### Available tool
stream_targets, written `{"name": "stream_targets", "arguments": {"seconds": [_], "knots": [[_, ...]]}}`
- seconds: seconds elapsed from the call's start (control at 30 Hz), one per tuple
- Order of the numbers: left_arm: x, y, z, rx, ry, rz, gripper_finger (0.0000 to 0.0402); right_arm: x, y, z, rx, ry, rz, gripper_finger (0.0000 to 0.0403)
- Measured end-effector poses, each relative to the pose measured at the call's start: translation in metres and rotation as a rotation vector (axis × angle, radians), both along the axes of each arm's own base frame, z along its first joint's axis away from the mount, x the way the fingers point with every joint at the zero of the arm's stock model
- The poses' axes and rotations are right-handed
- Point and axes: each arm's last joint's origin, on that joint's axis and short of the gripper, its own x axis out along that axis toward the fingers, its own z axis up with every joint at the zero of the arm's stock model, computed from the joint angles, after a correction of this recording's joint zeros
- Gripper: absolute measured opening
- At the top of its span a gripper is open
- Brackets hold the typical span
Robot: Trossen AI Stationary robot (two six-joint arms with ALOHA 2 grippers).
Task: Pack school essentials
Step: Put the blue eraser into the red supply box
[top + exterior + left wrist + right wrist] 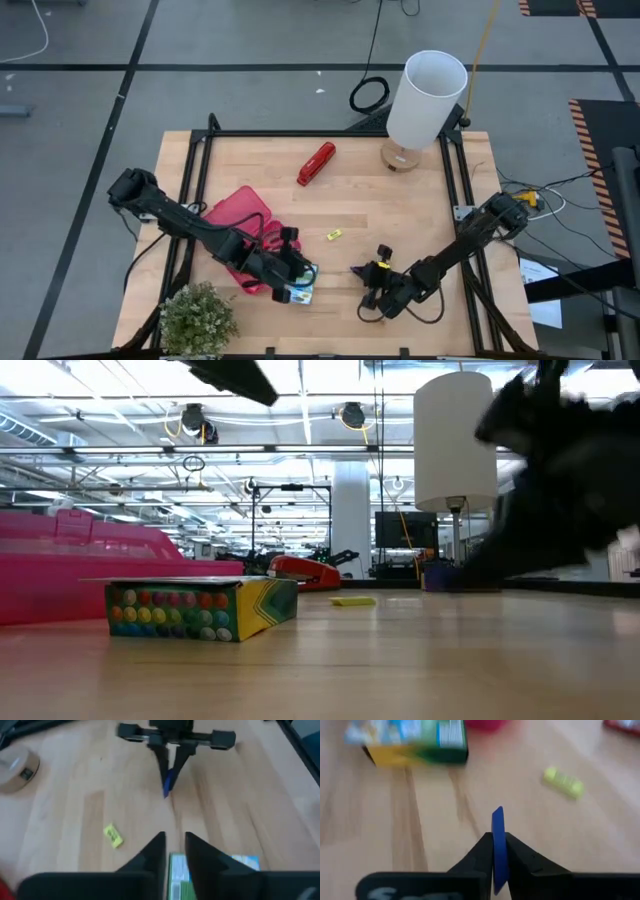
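The green-yellow crayon box [200,608] lies flat on the table near its front edge, next to the pink case [240,225]. My left gripper [175,845] hovers well above the box [303,292], its fingers a narrow gap apart with nothing between them. To the right of the box, my right gripper [362,270] is shut on a small flat blue piece [498,820]. A little yellow eraser [334,235] lies on the bare wood between the grippers, toward the far side. My right gripper pinches the blue piece's two flat faces [498,842] between its two fingers. The piece stands on edge and sticks out past the fingertips [168,782]. The fingers slant down toward the table's left side. Whether the piece's free end touches the table cannot be told.
A red stapler [316,163] lies toward the far edge, with a white lamp [425,100] at the far right corner. A potted plant [195,320] stands at the near left corner. Bare wood lies in the middle of the table.
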Motion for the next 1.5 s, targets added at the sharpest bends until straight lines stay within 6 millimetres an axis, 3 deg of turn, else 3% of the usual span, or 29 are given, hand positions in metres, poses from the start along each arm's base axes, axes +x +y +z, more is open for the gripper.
{"name": "stream_targets", "arguments": {"seconds": [0.23,0.4,0.63,0.97,1.27,1.4,1.5], "knots": [[0.030,-0.006,-0.021,0.027,-0.099,-0.048,0.0182,0.004,-0.014,0.054,-0.128,-0.076,0.101,0.0029],[0.047,0.000,-0.035,0.053,-0.149,-0.004,0.0205,0.004,-0.019,0.080,-0.184,-0.139,0.152,0.0014],[0.062,0.011,-0.035,0.039,-0.246,0.043,0.0157,0.007,-0.016,0.089,-0.208,-0.192,0.188,0.0036],[0.066,0.012,-0.031,0.045,-0.294,0.019,0.0083,0.007,-0.016,0.089,-0.205,-0.193,0.188,0.0021],[0.066,0.012,-0.031,0.074,-0.290,-0.006,0.0026,0.008,-0.016,0.090,-0.192,-0.210,0.180,0.0038],[0.065,0.012,-0.032,0.080,-0.267,-0.016,0.0012,0.008,-0.016,0.090,-0.187,-0.217,0.180,0.0067],[0.064,0.011,-0.033,0.084,-0.252,-0.021,0.0018,0.008,-0.015,0.090,-0.174,-0.219,0.173,0.0110]]}}
